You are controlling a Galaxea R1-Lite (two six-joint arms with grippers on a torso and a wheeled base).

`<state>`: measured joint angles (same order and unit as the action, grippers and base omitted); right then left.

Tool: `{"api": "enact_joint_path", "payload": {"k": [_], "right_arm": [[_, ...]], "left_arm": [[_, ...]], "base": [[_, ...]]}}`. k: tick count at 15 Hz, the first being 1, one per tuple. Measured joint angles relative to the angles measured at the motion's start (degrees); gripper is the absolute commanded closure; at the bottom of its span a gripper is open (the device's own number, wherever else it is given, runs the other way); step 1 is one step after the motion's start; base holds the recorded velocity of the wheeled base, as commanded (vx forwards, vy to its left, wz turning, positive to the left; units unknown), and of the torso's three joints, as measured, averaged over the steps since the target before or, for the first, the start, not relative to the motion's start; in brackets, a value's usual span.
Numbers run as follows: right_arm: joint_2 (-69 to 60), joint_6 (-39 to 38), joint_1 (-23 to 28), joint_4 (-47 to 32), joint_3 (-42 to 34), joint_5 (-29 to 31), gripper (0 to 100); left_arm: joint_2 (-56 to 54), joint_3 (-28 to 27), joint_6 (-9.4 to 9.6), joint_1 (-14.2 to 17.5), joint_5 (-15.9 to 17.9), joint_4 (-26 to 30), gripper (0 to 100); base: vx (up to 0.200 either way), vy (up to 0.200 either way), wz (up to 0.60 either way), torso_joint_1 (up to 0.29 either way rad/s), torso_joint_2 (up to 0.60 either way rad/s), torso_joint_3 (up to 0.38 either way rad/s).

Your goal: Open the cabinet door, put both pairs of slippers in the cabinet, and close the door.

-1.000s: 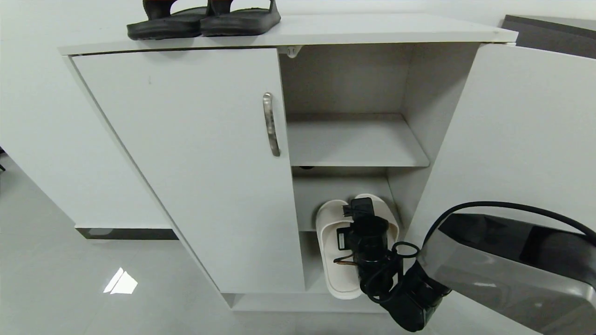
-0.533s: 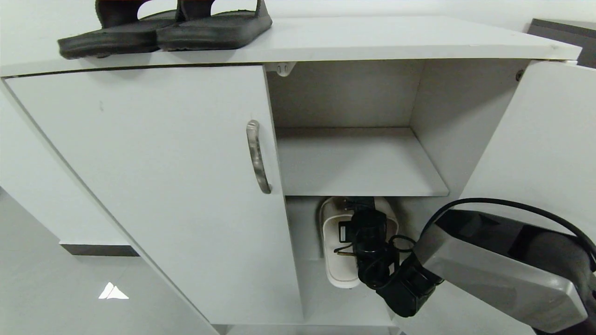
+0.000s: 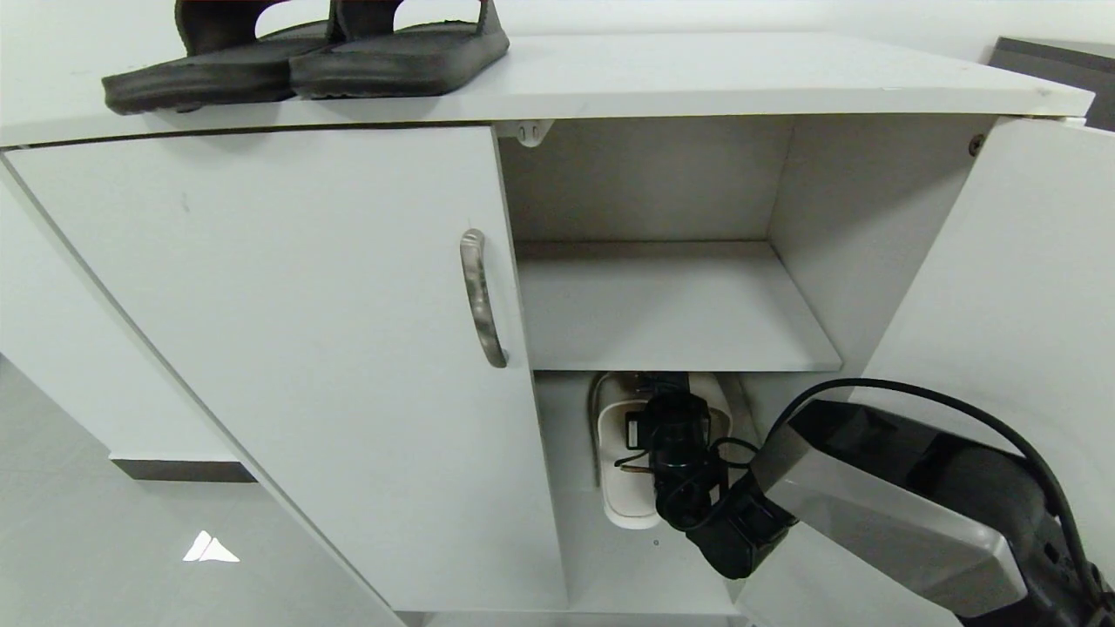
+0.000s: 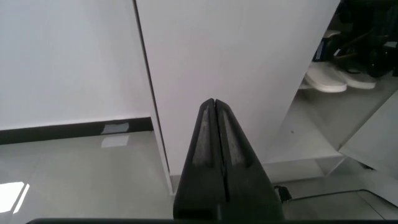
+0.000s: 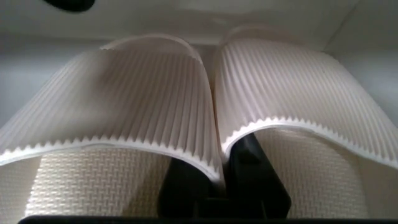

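A pair of white slippers (image 3: 624, 498) lies half under the middle shelf (image 3: 662, 305) in the cabinet's lower compartment. My right gripper (image 3: 664, 396) is shut on them, pinching the two inner strap edges together; the ribbed straps (image 5: 137, 93) arch over its fingers (image 5: 186, 186). A pair of black slippers (image 3: 305, 57) rests on the cabinet top (image 3: 697, 74) at the left. My left gripper (image 4: 214, 143) is shut on nothing, low before the closed left door (image 4: 236, 56), with the white slippers (image 4: 326, 79) farther off.
The right door (image 3: 1028, 261) is swung wide open beside my right arm. The left door (image 3: 261, 331) is closed, with its metal handle (image 3: 477, 296) at the inner edge. The upper shelf holds nothing. Grey floor (image 3: 104, 540) lies at the left.
The head camera has shifted closer to the cabinet. My right gripper has carried the white slippers deeper into the lower compartment, so their toes are now under the shelf.
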<state>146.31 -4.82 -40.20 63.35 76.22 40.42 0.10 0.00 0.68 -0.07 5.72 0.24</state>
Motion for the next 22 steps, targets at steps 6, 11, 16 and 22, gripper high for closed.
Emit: {"api": "enact_joint_path", "payload": {"k": [6, 11, 16, 22], "right_arm": [[3.66, -0.02, 0.94, -3.36, 5.42, -0.06, 100], [4.13, -0.07, 1.21, -2.65, 4.73, -0.74, 0], [-2.66, 0.17, -0.09, 6.41, -12.89, -6.81, 0], [-19.19, -1.78, -3.23, 19.49, -40.41, -18.92, 0]], "left_arm": [[0.0, 0.0, 0.02, 0.0, 0.0, 0.0, 100], [0.0, 0.0, 0.0, 0.0, -0.02, 0.0, 100], [0.0, 0.0, 0.0, -0.02, 0.0, 0.0, 100], [0.0, 0.0, 0.0, 0.0, 0.0, -0.02, 100]], "base": [[0.0, 0.0, 0.0, 0.0, 0.0, 0.0], [0.0, 0.0, 0.0, 0.0, 0.0, 0.0], [0.0, 0.0, 0.0, 0.0, 0.0, 0.0], [-0.2, 0.0, 0.0, 0.002, 0.0, 0.002]]}}
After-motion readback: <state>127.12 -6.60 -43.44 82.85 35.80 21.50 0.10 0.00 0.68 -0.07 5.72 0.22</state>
